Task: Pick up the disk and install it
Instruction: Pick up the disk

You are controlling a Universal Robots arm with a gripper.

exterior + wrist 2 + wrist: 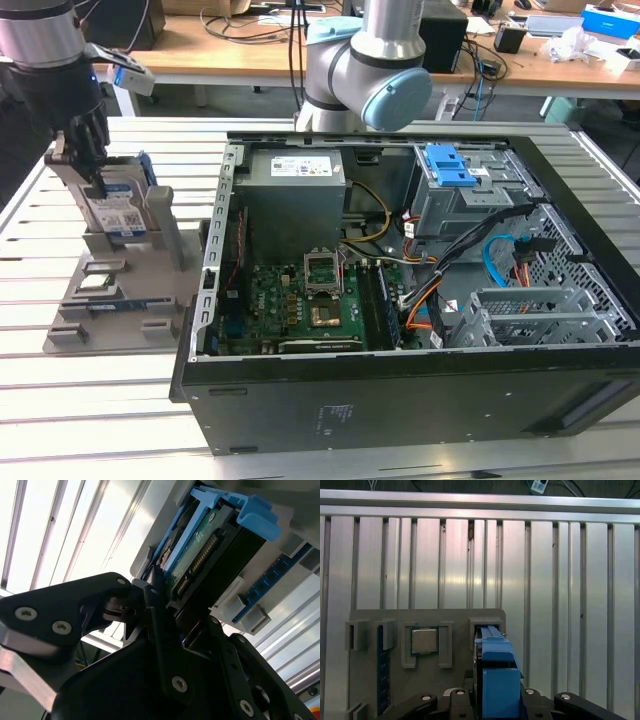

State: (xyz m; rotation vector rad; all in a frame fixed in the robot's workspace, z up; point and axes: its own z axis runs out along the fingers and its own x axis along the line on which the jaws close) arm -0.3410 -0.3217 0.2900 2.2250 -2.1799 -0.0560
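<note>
**Disk in holder, gripper closed on it**
The open computer case (400, 400) lies on the slatted table (90, 420). The grey holder (110, 310) stands beside it at the exterior view's left. The disk (122, 212) stands upright in a holder slot, outside the case. The gripper (92, 178) is clamped on the disk's upper part.

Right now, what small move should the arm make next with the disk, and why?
Probably a short straight lift, once the grip is sure: the end effector is at the top of the disk, which stands upright in the grey stand; sideways pulls might jam it.
</note>
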